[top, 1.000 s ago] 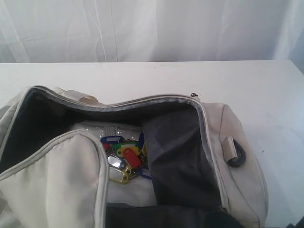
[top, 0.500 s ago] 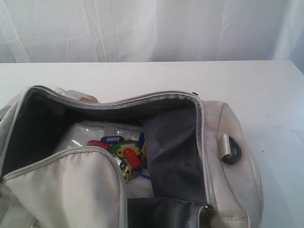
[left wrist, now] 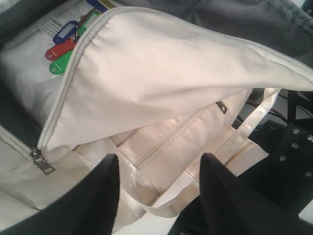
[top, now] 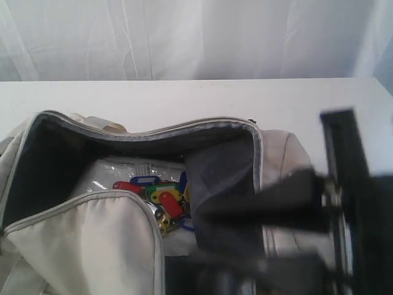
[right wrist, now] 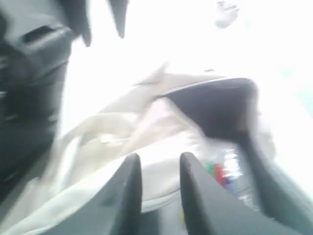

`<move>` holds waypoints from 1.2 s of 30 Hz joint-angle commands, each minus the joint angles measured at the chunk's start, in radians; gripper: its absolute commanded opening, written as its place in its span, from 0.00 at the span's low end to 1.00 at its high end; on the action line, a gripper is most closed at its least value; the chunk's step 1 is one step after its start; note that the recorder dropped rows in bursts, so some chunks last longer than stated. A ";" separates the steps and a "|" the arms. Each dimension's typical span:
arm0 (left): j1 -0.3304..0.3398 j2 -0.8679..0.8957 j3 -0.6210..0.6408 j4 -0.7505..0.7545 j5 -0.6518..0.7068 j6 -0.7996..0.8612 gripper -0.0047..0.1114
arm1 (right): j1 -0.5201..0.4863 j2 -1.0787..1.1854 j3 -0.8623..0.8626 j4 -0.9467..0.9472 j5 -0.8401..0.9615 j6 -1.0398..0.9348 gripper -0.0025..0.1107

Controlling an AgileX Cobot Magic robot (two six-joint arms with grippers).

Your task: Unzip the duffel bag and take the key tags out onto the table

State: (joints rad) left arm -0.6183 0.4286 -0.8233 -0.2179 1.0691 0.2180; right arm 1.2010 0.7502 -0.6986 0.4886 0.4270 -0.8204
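Bag: one duffel bag (top: 80,239), unzipped and gaping, lying on the table (top: 184,98).
Key tags: one bunch of key tags (top: 161,195) inside the bag, on one white plastic-wrapped packet (top: 113,172); at least five tags show, in red, blue, green and yellow.
Zipper pull: one metal zipper pull (left wrist: 43,165) at the end of the opened teeth.
Left gripper: left gripper (left wrist: 159,193) has two fingers spread apart, clamping nothing, near the bag's side and one webbing strap (left wrist: 249,127).
Right gripper: right gripper (right wrist: 159,191) is blurred; two fingers parted by a narrow gap, nothing between them, over the bag's right end.
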 commanded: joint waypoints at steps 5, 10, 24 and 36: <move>-0.002 -0.010 0.021 -0.020 -0.005 0.007 0.27 | -0.105 0.254 0.026 -0.419 -0.288 0.346 0.04; -0.002 -0.010 0.021 -0.020 -0.005 0.049 0.09 | -0.163 0.449 0.026 -0.410 -0.517 0.502 0.02; -0.002 -0.010 0.021 0.145 -0.016 0.051 0.04 | -0.037 0.677 -0.039 -0.410 -0.513 0.707 0.02; -0.002 -0.010 0.021 0.224 -0.056 0.040 0.04 | 0.302 0.675 -0.176 -0.410 -0.419 0.800 0.02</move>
State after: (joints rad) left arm -0.6183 0.4246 -0.8080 0.0000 1.0117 0.2673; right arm 1.4365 1.4336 -0.8532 0.0874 0.0000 -0.0336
